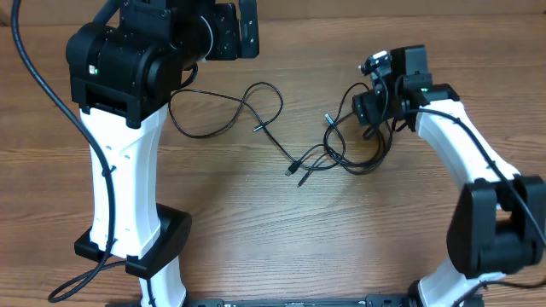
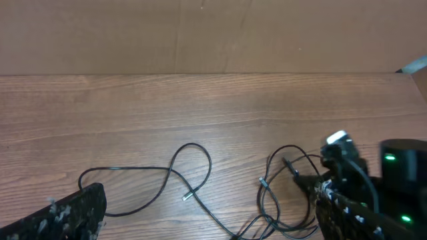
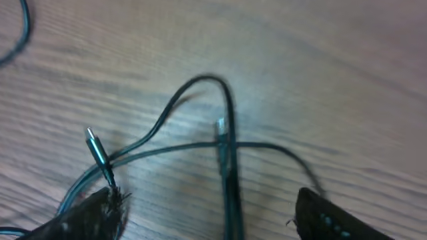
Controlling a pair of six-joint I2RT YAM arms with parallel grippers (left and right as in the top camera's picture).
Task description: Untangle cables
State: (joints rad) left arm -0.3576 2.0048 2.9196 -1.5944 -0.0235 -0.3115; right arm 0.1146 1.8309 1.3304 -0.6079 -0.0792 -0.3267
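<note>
The cables are thin black cords on the wooden table. One wide loop (image 1: 223,109) lies left of centre, and a tangle of strands (image 1: 345,152) with small plug ends lies to the right. My right gripper (image 1: 373,115) is low over the tangle's right side. In the right wrist view it (image 3: 210,220) is open, with one dark strand (image 3: 230,187) running between its fingers and a plug end (image 3: 93,141) beside the left finger. My left gripper (image 2: 213,223) is open and held high, nothing between its fingers. From there I see the loop (image 2: 190,170) and the tangle (image 2: 280,197) below.
The left arm's bulky black and white body (image 1: 128,68) hangs over the table's left side, with thick arm wiring (image 1: 43,85) beside it. The right arm (image 1: 478,162) reaches in from the right. A brown wall (image 2: 200,33) borders the table's far edge.
</note>
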